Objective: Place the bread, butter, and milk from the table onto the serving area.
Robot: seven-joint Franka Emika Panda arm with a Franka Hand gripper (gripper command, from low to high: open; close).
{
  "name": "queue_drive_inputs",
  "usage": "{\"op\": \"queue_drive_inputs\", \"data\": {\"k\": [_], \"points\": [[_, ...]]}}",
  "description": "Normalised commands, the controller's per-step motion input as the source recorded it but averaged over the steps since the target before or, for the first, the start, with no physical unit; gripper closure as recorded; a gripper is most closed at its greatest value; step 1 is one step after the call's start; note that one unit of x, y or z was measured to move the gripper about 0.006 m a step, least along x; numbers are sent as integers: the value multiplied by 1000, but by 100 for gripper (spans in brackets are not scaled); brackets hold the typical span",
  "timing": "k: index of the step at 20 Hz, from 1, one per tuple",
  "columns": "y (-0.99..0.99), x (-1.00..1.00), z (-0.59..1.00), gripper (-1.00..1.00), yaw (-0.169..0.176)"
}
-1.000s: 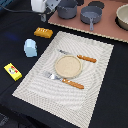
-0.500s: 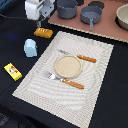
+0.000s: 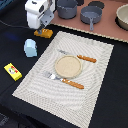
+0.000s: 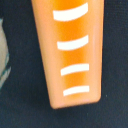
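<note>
The bread (image 3: pixel 44 33), a golden-orange loaf with pale scored lines, lies on the black table (image 3: pixel 20 100) by the far left corner of the serving area (image 3: pixel 95 95). It takes up the middle of the wrist view (image 4: pixel 72 50). My gripper (image 3: pixel 42 27) hangs directly over the loaf, very close to it, and looks open; its fingers do not show in the wrist view. The pale-blue milk (image 3: pixel 30 47) stands on the table left of the mat. The yellow butter (image 3: pixel 13 71) lies further toward the exterior view's left.
On the mat are a round tan plate (image 3: pixel 68 65), a fork (image 3: pixel 54 76) and an orange-handled knife (image 3: pixel 86 58). A pinkish-brown board (image 3: pixel 107 27) with dark pots (image 3: pixel 91 15) lies behind the mat.
My gripper has come down closer onto the bread. The bread, milk and butter have not moved.
</note>
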Motion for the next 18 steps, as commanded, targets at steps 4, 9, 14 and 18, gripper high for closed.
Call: {"op": "queue_drive_inputs", "data": {"k": [4,9,14,18], "points": [[-35,-134,-401,-100,27],[0,-66,-288,100,34],[0,-3,-109,100,29],[-9,4,0,100,5]]}}
